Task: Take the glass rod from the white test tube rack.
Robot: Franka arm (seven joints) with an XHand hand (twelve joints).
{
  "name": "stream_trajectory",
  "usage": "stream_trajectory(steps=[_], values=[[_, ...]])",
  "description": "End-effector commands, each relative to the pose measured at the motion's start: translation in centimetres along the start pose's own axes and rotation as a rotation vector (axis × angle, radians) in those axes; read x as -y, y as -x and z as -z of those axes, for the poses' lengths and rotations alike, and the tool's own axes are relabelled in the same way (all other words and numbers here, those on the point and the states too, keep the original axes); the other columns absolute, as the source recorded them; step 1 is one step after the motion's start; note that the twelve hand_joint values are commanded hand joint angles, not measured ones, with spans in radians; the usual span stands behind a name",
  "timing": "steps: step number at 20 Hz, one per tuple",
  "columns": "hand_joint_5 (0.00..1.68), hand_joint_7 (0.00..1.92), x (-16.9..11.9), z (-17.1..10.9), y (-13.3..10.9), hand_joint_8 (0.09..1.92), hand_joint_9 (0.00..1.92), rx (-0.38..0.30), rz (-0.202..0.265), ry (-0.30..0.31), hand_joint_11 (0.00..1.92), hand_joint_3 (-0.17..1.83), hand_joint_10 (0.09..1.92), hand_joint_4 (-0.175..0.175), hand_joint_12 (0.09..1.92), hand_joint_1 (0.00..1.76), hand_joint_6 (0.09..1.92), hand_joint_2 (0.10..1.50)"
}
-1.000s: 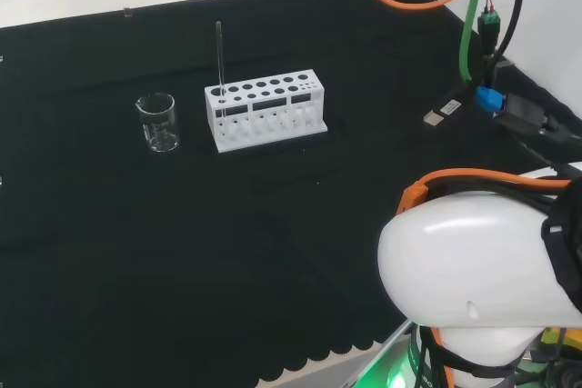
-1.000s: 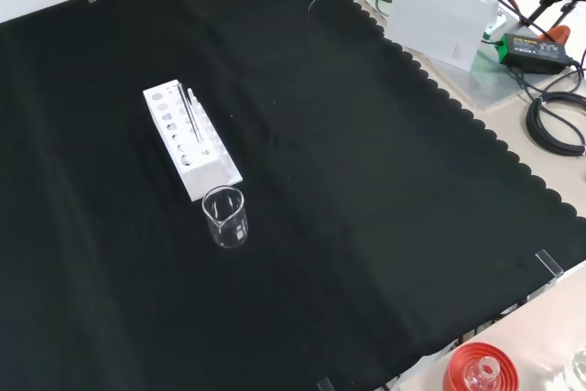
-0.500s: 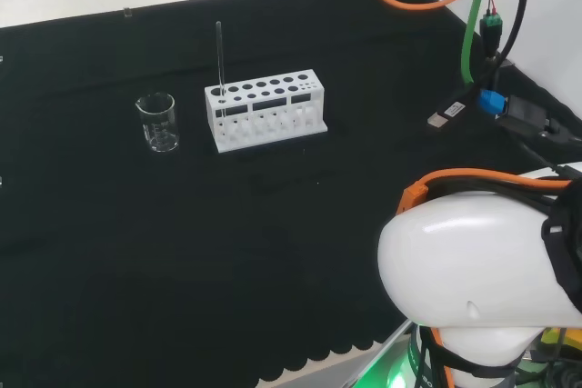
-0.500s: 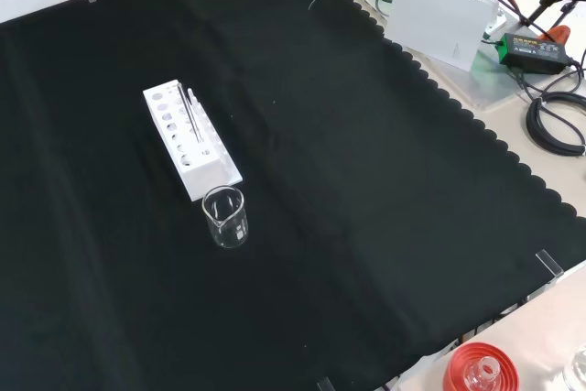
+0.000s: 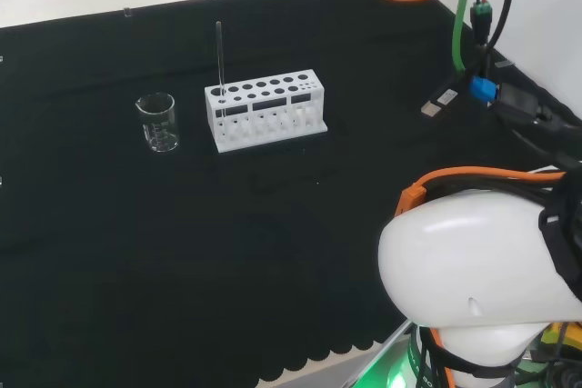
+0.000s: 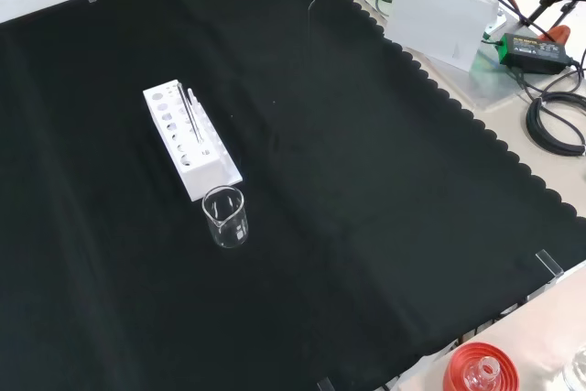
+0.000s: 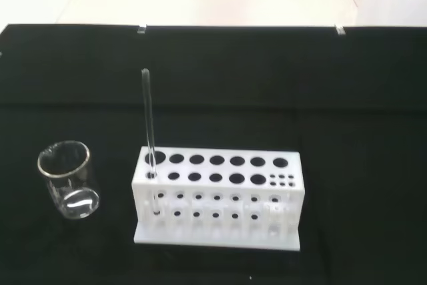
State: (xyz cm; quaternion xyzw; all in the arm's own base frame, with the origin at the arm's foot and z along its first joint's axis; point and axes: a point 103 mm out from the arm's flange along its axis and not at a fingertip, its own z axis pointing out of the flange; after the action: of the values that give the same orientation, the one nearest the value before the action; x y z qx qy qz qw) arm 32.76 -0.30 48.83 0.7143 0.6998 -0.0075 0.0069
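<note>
While the glass rod (image 7: 148,125) stood upright in the white test tube rack (image 7: 217,195) — clear beaker (image 7: 69,179) beside it — the hand's state could not be told.

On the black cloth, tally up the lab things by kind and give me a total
White test tube rack: 1
Glass rod, standing in a hole at the rack's end nearest the beaker: 1
Clear glass beaker, beside the rack: 1
Total: 3
</note>
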Motion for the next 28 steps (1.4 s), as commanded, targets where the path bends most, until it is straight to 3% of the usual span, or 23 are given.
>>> stream_trajectory(steps=[1, 6, 8, 12, 22, 28], values=[[0.13, 0.19, -1.0, -0.3, 0.5, 0.81, 0.35, -0.051, 0.041, 0.038, 0.32, 0.28, 0.94, 0.039, 1.44, 0.40, 0.09, 0.85], [0.17, 0.23, -2.3, 0.6, -0.4, 0.82, 0.39, -0.095, 0.063, 0.051, 0.38, 0.29, 0.93, 0.037, 1.43, 0.42, 0.09, 0.86], [0.18, 0.24, -2.7, 0.9, -0.4, 0.82, 0.41, -0.148, 0.073, 0.061, 0.40, 0.29, 0.93, 0.036, 1.42, 0.42, 0.09, 0.86], [0.20, 0.27, -3.7, 0.9, -1.2, 0.82, 0.45, -0.155, 0.111, 0.061, 0.43, 0.29, 0.91, 0.033, 1.40, 0.43, 0.09, 0.86], [0.23, 0.32, -6.9, 0.4, -3.2, 0.82, 0.52, -0.115, 0.199, 0.035, 0.50, 0.30, 0.88, 0.029, 1.38, 0.43, 0.09, 0.87], [0.24, 0.33, -8.6, 0.0, -4.1, 0.82, 0.54, -0.060, 0.210, 0.013, 0.51, 0.30, 0.87, 0.029, 1.37, 0.43, 0.09, 0.87]])
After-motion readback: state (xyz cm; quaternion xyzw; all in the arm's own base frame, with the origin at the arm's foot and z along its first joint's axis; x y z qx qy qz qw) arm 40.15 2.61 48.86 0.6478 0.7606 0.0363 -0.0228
